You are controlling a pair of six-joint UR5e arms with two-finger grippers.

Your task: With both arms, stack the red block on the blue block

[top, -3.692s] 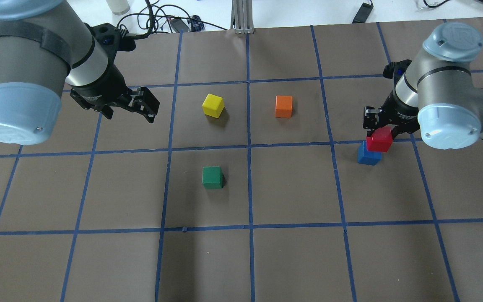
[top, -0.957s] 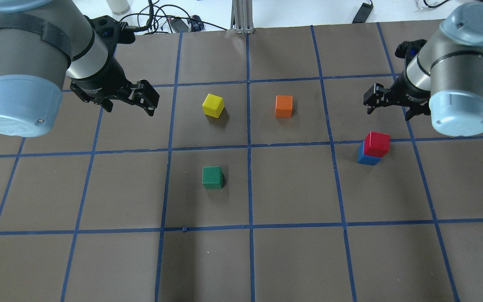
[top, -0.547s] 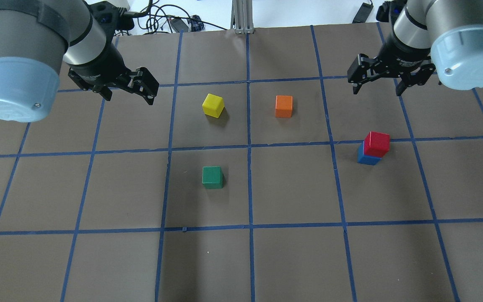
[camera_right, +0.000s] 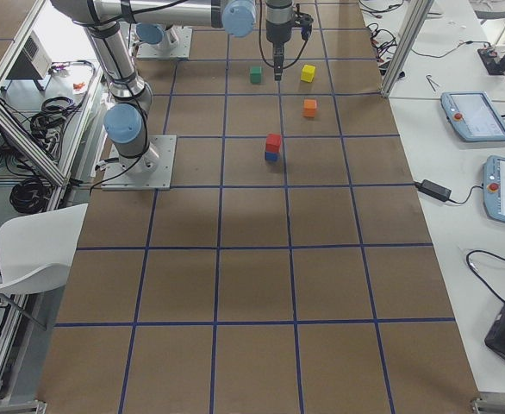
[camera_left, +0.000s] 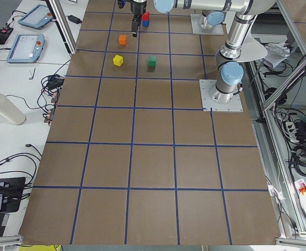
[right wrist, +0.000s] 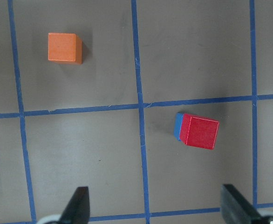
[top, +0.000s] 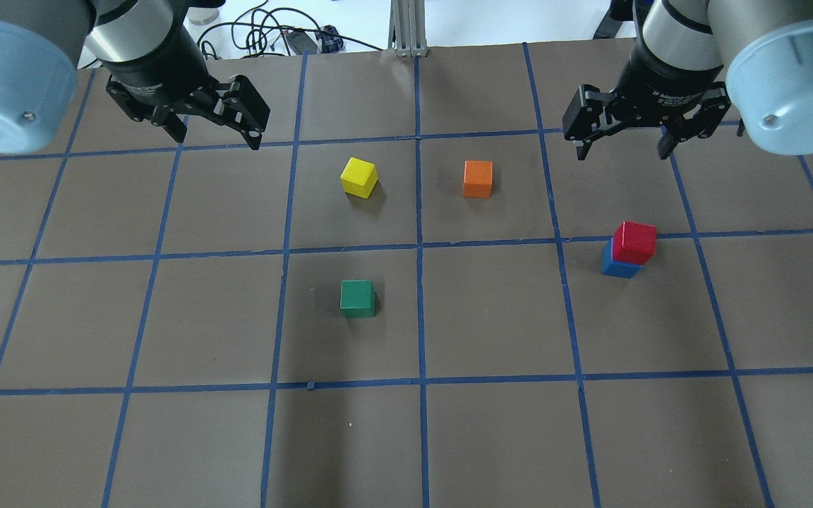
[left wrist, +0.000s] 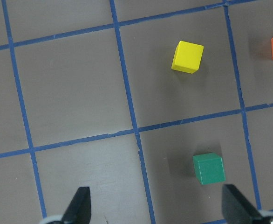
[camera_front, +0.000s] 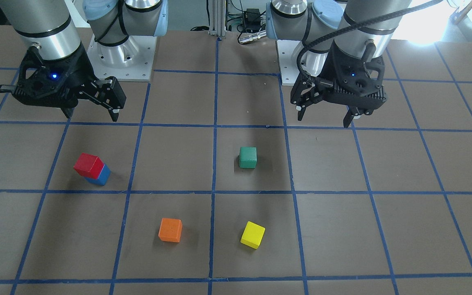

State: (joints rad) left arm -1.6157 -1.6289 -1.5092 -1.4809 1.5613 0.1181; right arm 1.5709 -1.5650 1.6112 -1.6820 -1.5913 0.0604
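Red block (top: 636, 242), right claw (top: 621, 149) now farther off

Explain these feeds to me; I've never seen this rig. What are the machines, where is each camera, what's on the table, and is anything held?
Two robot arms, the left arm and right arm, stand at a gridded table. Cameras: one over the robot's shoulders, one facing it (sides mirrored), one at each table end, one on each wrist. The red block sits on the blue block. The green block, yellow block and orange block lie apart. Both arms' jaws are open and hold nothing.
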